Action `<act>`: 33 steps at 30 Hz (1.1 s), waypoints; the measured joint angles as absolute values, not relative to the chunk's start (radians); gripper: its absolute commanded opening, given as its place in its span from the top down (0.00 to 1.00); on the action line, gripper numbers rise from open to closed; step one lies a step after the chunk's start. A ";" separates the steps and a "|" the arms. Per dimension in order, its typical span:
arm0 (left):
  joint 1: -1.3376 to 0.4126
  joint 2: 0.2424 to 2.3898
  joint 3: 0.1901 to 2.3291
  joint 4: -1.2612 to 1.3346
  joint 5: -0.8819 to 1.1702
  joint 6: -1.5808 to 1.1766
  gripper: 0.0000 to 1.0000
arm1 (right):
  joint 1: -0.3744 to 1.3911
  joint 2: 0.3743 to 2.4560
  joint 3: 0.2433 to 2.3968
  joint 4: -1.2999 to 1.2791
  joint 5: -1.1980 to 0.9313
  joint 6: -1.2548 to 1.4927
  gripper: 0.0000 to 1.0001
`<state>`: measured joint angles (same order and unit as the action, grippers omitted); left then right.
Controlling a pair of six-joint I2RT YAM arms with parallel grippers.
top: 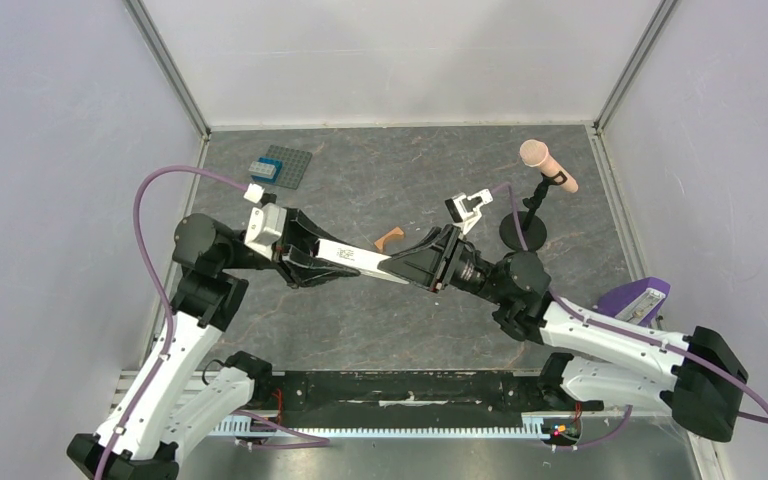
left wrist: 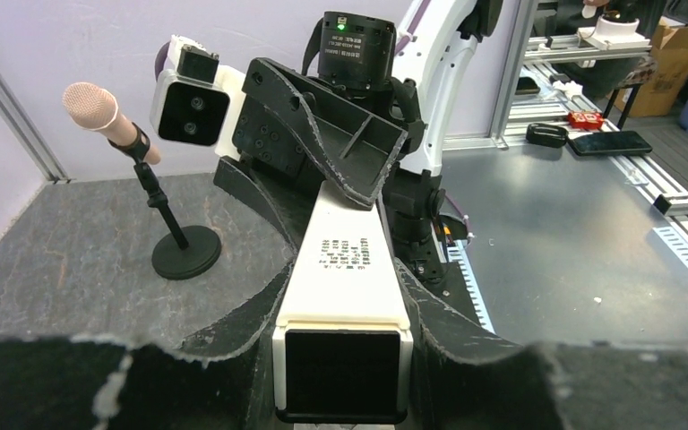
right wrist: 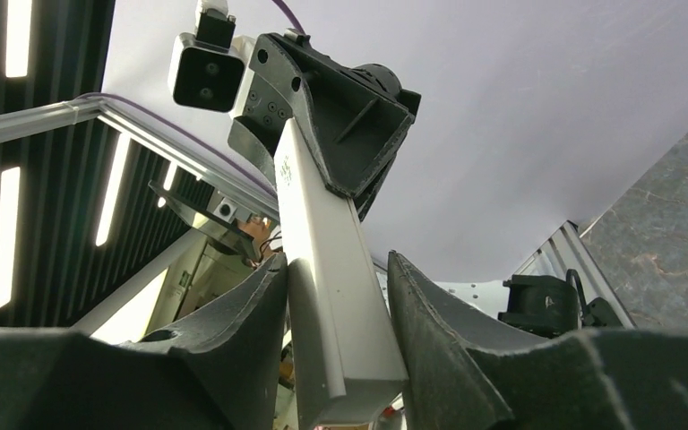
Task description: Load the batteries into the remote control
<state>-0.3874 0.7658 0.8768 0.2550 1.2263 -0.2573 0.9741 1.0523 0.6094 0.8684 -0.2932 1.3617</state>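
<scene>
The long cream-white plastic remote control [top: 362, 259] hangs above the bench, the left end effector [left wrist: 345, 345] clamped on one end. The right end effector [right wrist: 340, 345] brackets the other end; whether it grips, I cannot tell (a gap shows on one side). Seemingly re-gripping; next, expose the battery recess.

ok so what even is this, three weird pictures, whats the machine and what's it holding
It is a two-armed table robot. One picture looks down from above; the other two come from cameras on each wrist. Both arms hold one long white bar, the remote control, in the air between them: the left fingers grip one end, and the right fingers sit around the other, though how tightly is unclear. On the table lie a small orange block, a grey studded plate with a blue brick, and a microphone on a stand.
</scene>
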 measured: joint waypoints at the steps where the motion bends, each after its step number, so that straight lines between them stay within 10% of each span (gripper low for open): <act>1: -0.387 0.769 0.877 0.249 1.224 -0.257 0.98 | 0.970 1.046 0.604 0.865 -0.292 1.361 0.60; 10: -0.400 0.786 0.870 0.215 1.228 -0.252 0.98 | 0.955 1.010 0.548 0.883 -0.284 1.380 0.62; 19: -0.386 0.796 0.861 0.212 1.205 -0.245 0.98 | 0.916 0.978 0.492 0.849 -0.287 1.372 0.20; 33: -0.385 0.813 0.927 -0.198 1.119 0.087 0.98 | 0.879 0.934 0.493 0.589 -0.250 1.303 0.23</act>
<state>-0.3855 0.8131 0.9268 -0.1982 1.1187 0.0868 0.8791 0.9344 0.4927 0.5892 -0.2501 1.3033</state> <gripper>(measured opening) 0.409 0.791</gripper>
